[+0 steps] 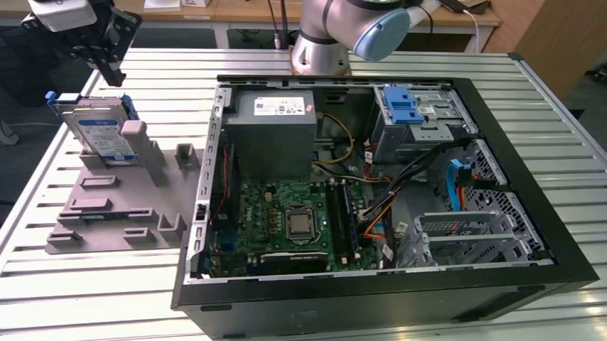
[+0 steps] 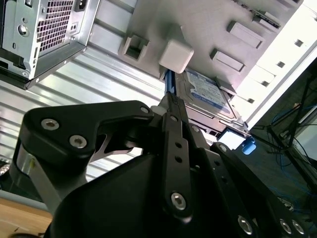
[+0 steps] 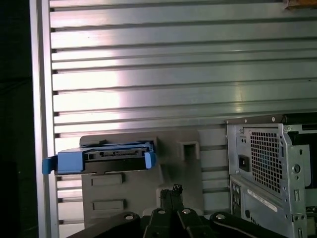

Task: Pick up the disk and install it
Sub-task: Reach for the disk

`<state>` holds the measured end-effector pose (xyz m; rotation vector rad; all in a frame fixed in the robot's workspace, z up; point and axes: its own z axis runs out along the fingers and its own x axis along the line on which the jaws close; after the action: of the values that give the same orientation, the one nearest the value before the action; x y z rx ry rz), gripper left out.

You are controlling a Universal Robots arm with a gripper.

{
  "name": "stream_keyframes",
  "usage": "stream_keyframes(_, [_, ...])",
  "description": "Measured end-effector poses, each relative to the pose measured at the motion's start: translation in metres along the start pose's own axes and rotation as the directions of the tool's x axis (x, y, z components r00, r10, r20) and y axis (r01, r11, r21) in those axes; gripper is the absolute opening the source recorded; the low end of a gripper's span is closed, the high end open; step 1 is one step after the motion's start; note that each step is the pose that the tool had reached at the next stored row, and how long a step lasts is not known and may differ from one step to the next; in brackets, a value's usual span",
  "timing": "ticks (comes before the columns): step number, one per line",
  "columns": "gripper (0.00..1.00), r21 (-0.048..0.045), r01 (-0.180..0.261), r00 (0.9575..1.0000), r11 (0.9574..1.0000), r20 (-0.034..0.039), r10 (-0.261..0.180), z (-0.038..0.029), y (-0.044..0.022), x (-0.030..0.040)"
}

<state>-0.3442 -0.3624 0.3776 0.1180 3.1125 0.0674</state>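
the gripper [image 3: 172, 190], closed and empty, hangs above the disk [image 1: 102, 135] propped in a grey holder [image 1: 104, 213].

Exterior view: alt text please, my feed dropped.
The gripper hangs clear above the disk, which stands tilted in a grey fixture on the slatted table at the exterior view's left. To that view's right lies an open computer case, its motherboard exposed.

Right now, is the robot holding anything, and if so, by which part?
Nothing is held. The fingers are shut on empty air, clear of the disk, which stands untouched in its grey holder.
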Motion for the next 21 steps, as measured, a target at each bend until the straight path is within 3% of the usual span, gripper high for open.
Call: stream_keyframes(21, [0.11,0.0000,0.000,1.0000,1.0000,0.0000,0.000,-0.0001,0.0019,0.0116])
